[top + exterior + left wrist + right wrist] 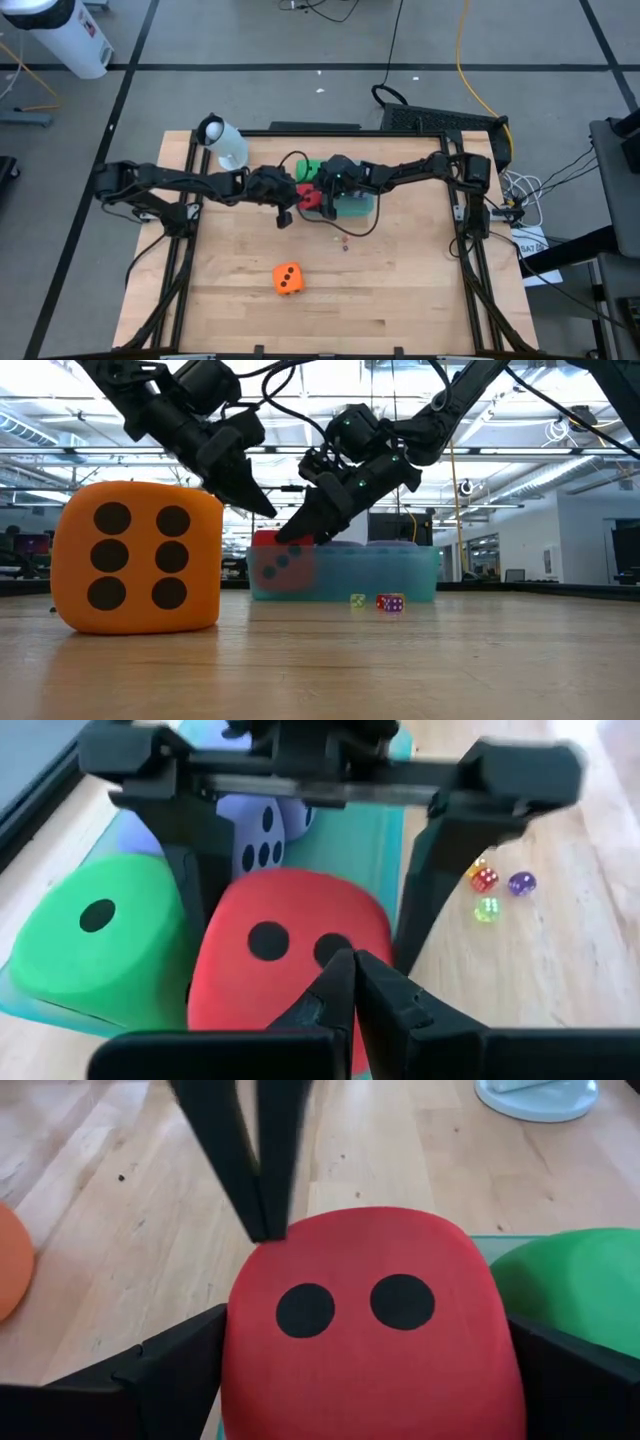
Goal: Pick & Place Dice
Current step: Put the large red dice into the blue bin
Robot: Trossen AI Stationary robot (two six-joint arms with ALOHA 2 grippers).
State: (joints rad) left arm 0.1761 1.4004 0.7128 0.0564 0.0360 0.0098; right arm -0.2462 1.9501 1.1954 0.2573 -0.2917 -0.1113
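Observation:
The red die (365, 1330), its two-pip face showing, sits between the fingers of my right gripper (365, 1375), which is open around it. My left gripper (352, 965) is shut, and its tips meet the same die from the other side. The green die (95, 935) lies right beside the red one, and a purple die (255, 825) lies behind them, both in the translucent teal container (400, 575). The orange die (288, 279) rests alone on the table toward its near edge. My right gripper has the red die between its two fingers (195, 870), one on each of two opposite sides. It comes slanting down from the table's right. The die's lower part (283, 570) shows behind the teal container's wall, at its left end. My left gripper touches the red die with its shut fingertips (262, 1230) at the upper edge of the two-pip face (290, 1255), slanting down from the table's left.
Four tiny dice (487, 885) lie on the wood just beside the container. A white bottle-like object (225, 142) stands near the table's far left corner. Bare wood (400, 290) stretches across the near half around the orange die.

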